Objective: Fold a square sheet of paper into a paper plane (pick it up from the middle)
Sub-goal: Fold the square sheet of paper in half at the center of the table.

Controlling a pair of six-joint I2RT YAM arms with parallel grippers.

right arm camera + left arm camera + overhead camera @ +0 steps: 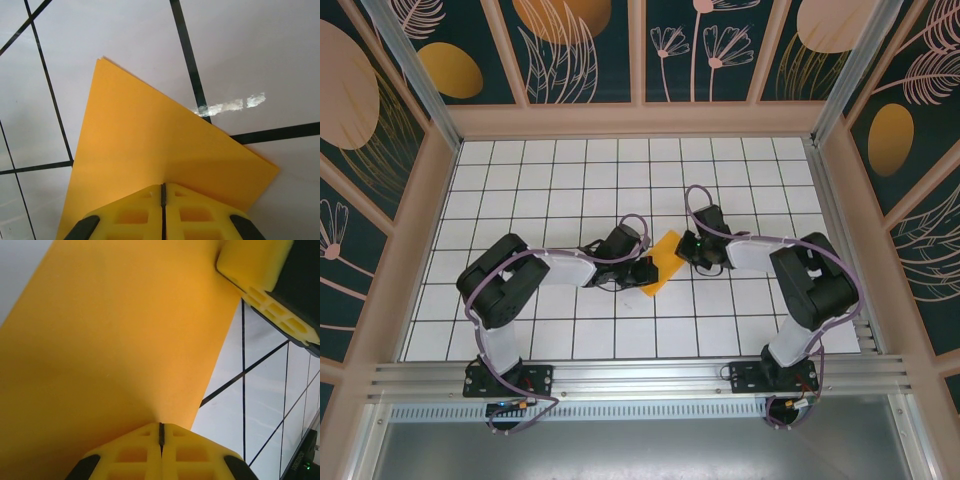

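**Both my claws clenched on the orange sheet**

From above, my left claw (645, 270) and my right claw (688, 250) meet near the middle of the white table with black grid lines (570, 180). The thin orange-yellow sheet of paper (665, 262) sits slanted between them, one claw at each side. Its near corner pokes out just past my left claw. From here I cannot tell whether it is lifted off the table.

At my left wrist, my left claw (161, 429) is clenched, its yellow pads pressed together with the sheet of paper (110, 350) pinched in the seam. The paper spreads away ahead of the claw and to its left. The table (265, 405) shows to the right. Far ahead on the right, one of my right claw's yellow pads (255, 270) meets the paper's far edge.

At my right wrist, my right claw (163, 190) is likewise clenched on the sheet of paper (150, 145). The paper fans out ahead to a point, where two layers show. Just right of the paper's edge, a glossy smear (230, 105) crosses a grid line on the table (260, 45).
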